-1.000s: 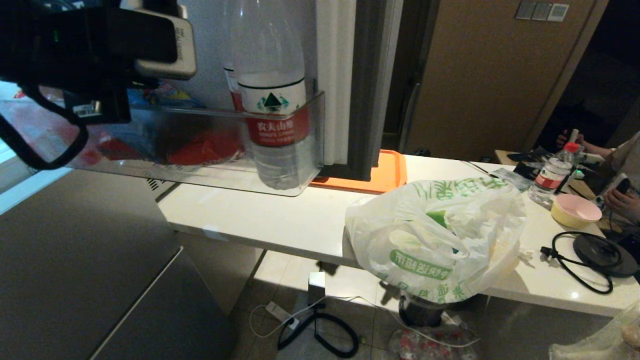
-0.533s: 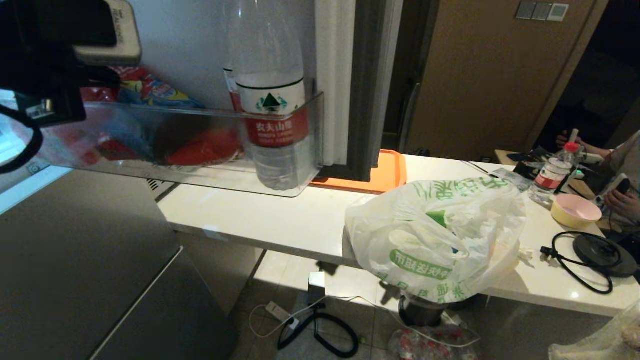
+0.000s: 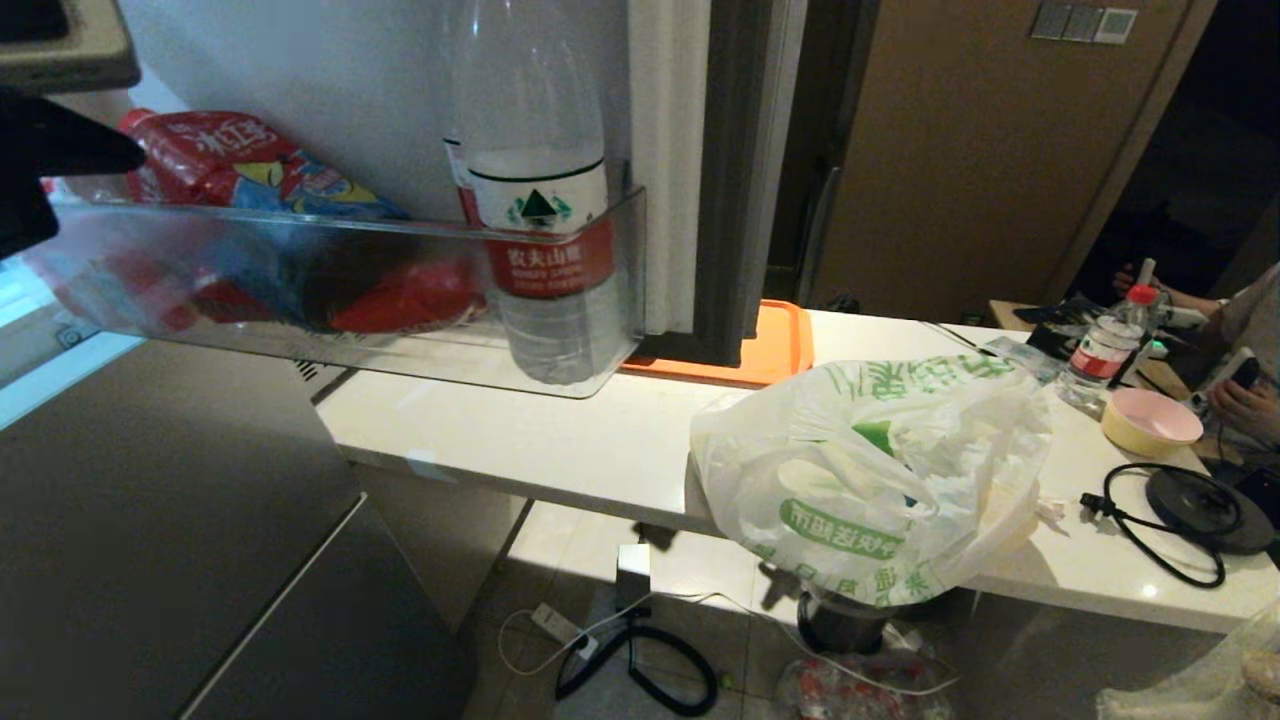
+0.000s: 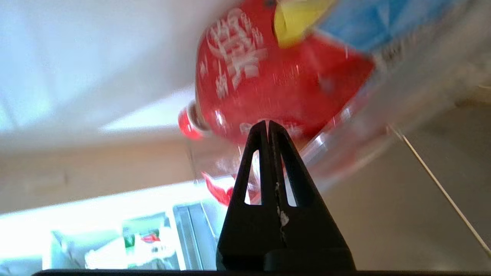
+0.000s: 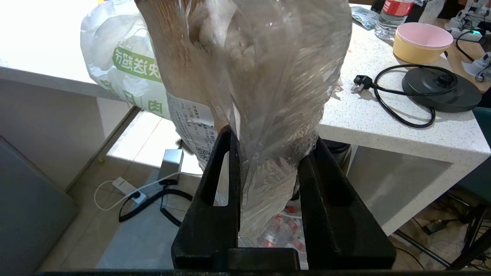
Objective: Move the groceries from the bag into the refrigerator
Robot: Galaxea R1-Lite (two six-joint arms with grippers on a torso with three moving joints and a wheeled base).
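The white bag with green characters sits on the counter's front edge, also showing as the bag in the right wrist view. My right gripper is shut on a clear plastic pack of pale beige lumps, held low in front of the counter. The refrigerator has grey steel lower doors, and its open upper door carries a clear bin. A red and blue iced tea bottle lies in that bin. My left gripper is shut and empty, pointing at the iced tea bottle. Only my left wrist shows at the head view's left edge.
A clear water bottle with a red label stands in the door bin. An orange tray lies behind the bag. A bowl, a kettle base with its cord and a person's hand are at the right. Cables lie on the floor.
My left arm has drawn away to the left and upward, almost out of the head view, uncovering the red and blue iced tea bottle in the door bin. The right arm has kept still.
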